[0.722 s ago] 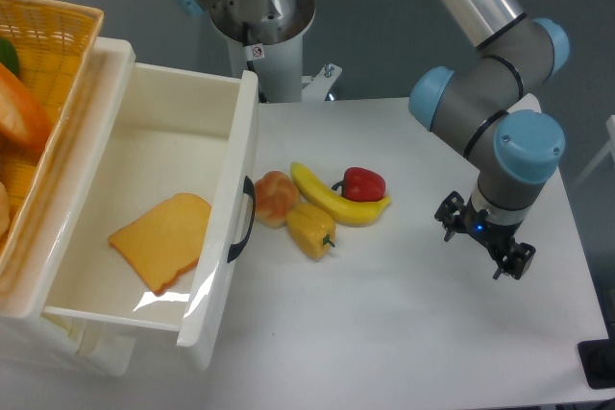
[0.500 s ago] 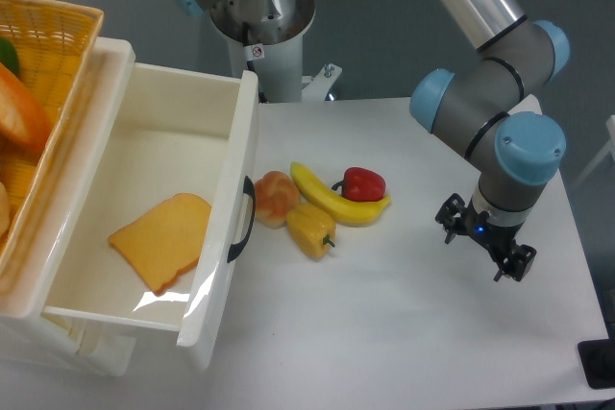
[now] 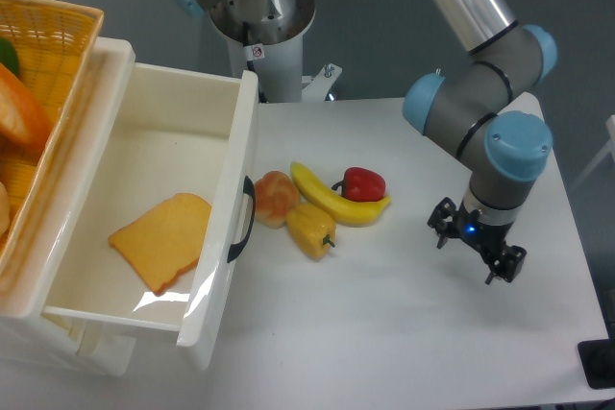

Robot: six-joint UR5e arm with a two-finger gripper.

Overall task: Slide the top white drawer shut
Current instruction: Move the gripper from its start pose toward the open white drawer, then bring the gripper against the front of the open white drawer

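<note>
The top white drawer [image 3: 226,146] stands pulled far out to the right, with a curved black handle [image 3: 242,219] on its front. An orange slice of bread [image 3: 163,239] lies inside it. My gripper [image 3: 475,256] hangs over the right part of the table, far to the right of the drawer front, pointing down. Its fingers are apart and hold nothing. The lower drawer is hidden under the open one.
A peach [image 3: 275,196], a yellow pepper [image 3: 310,229], a banana [image 3: 336,198] and a red pepper [image 3: 363,182] lie on the table just right of the drawer handle. A wicker basket [image 3: 38,74] sits on top of the cabinet at far left.
My gripper has shifted slightly to the left, toward the fruit and drawer. The drawer and the fruit have not moved.
</note>
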